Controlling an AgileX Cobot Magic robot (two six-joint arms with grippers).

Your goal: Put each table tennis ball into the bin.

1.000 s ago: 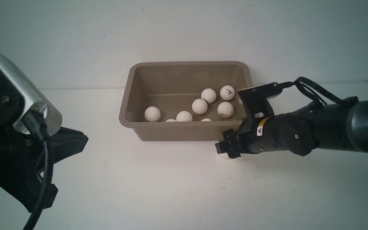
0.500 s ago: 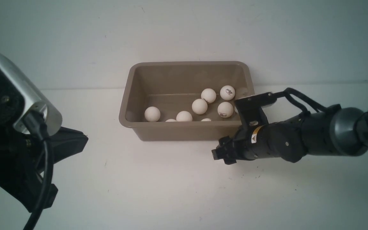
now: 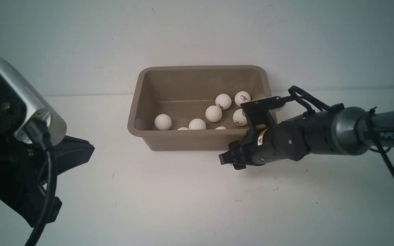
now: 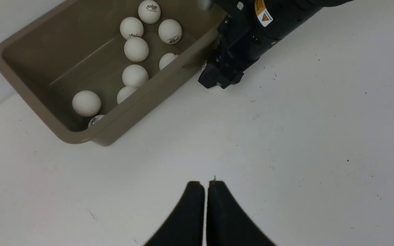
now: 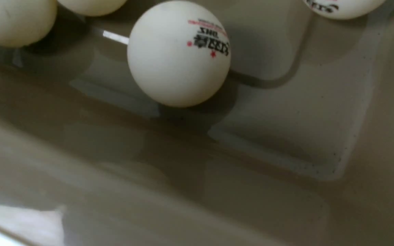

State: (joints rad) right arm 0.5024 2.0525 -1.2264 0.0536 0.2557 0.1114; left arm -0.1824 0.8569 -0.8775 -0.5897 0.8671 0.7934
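The right gripper [image 3: 228,159] sits low over the white tabletop [image 3: 169,201], just outside the near right corner of the bin [image 3: 200,67]. From the front its fingers are a dark clump cut off by the arm's own bulk, and I cannot tell how wide the jaws stand or whether anything is between them. The left wrist view shows the same black tip [image 4: 217,73] close beside the bin's outer wall [image 4: 169,78], with a sliver of white ball next to it. The right wrist view shows no fingers at all, only the bin's smooth, glossy tan floor [image 5: 279,136] and one ball [image 5: 178,54] with dark lettering and red marks, others cropped at the edges.

The left gripper [image 4: 205,184] hangs over bare table well away from the bin, its two tapered black fingers pressed together on nothing.

All but one of the table tennis balls [image 3: 213,113] lie inside the bin. From the front I count eight, three half hidden behind the near wall; the left wrist view looks in steeper and shows nine [image 4: 136,49], matte white and round. The bin is plastic, with rounded corners and sloping walls.
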